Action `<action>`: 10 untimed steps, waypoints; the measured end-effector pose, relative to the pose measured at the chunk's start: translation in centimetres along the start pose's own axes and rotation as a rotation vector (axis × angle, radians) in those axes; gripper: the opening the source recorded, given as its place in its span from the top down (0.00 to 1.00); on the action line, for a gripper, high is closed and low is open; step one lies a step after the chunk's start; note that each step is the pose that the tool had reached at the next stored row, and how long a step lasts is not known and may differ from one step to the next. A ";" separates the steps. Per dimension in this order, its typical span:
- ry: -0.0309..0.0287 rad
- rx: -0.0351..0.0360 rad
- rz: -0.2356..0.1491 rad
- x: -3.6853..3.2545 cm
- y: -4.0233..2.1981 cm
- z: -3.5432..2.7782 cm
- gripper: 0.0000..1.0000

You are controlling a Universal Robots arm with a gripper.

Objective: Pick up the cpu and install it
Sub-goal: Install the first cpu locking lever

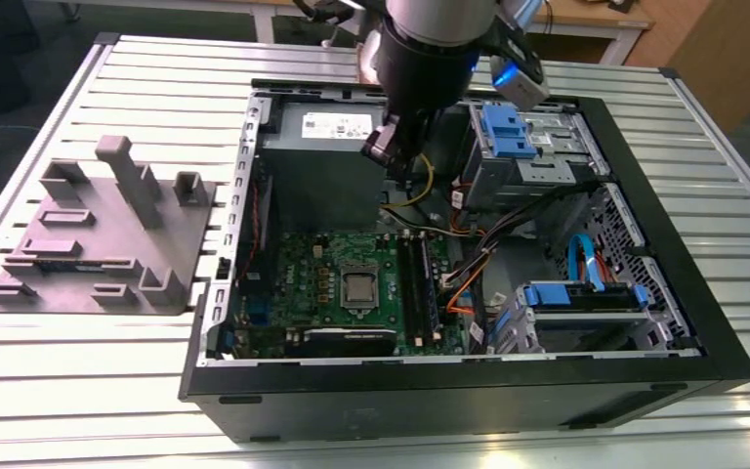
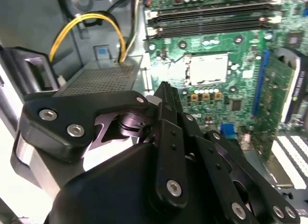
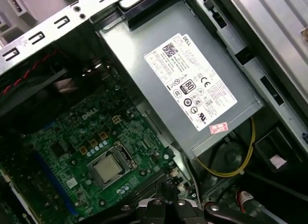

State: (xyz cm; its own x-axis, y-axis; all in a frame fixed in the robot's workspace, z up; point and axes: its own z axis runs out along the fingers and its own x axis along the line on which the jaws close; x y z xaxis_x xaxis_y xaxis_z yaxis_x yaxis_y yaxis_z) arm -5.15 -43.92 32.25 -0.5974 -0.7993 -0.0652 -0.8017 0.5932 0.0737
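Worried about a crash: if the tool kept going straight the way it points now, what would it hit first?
The tool would probably meet the green circuit board beside the grey power box, not the cpu; depth is hard to judge.

Lab: slatted metal bench (image 1: 62,391), opened computer case (image 1: 479,403).

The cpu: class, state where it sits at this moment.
The cpu lies seated at the middle of the motherboard, inside the open case. In the exterior view it is below the grey power supply, on the memory slots' left.
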 end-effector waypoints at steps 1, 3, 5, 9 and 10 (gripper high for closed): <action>-0.0031 -0.0024 -0.002 0.01 -0.01 0.12 0.90; -0.0015 -0.0036 -0.019 0.04 -0.04 0.47 0.90; 0.0006 -0.0057 -0.049 0.06 -0.07 0.83 0.90; 0.0011 -0.0072 -0.065 0.01 -0.29 1.53 0.90; -0.0002 -0.0080 -0.065 -0.01 -0.40 1.69 0.90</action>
State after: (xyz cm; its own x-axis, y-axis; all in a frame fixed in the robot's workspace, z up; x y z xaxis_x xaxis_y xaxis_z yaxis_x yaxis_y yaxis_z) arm -4.86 -43.98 30.54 -0.5444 -0.8359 -0.0702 -0.8384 0.5395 0.0774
